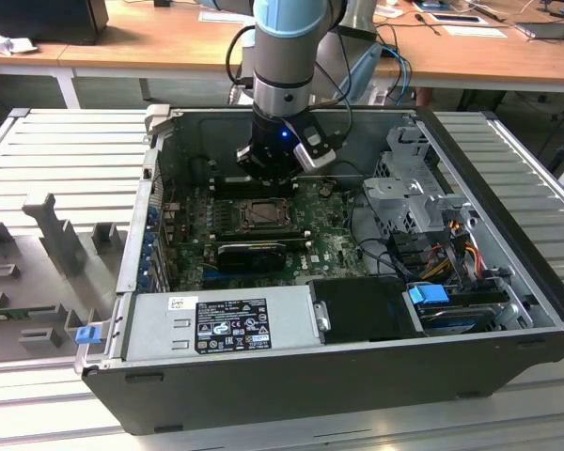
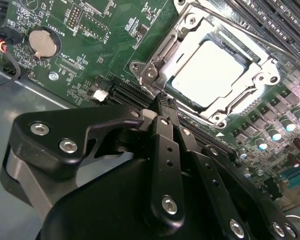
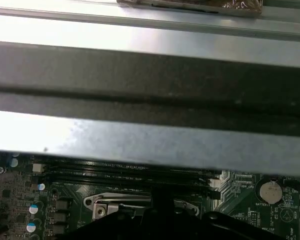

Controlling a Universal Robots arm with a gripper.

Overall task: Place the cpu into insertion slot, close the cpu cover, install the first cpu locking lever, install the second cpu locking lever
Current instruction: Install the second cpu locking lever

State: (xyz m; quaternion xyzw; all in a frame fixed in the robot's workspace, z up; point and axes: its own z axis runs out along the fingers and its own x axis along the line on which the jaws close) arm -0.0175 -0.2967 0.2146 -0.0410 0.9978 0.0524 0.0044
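My black gripper (image 2: 164,102) has its fingers pressed together, holding nothing. Just ahead of its tip the pale silvery square cpu (image 2: 208,69) sits in the black-and-silver square insertion slot (image 2: 155,60), thin silver frame cover (image 2: 235,102) around it.

Ribbed grey metal worktop (image 1: 66,150) before long wooden desks (image 1: 150,38).

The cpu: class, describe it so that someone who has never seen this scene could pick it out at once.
Start at the open computer case and find the green motherboard on its floor. Near the board's middle sits the insertion slot, and the cpu lies inside it, just beyond the tool. It is the one flat, pale silvery square, framed by the silver cpu cover.
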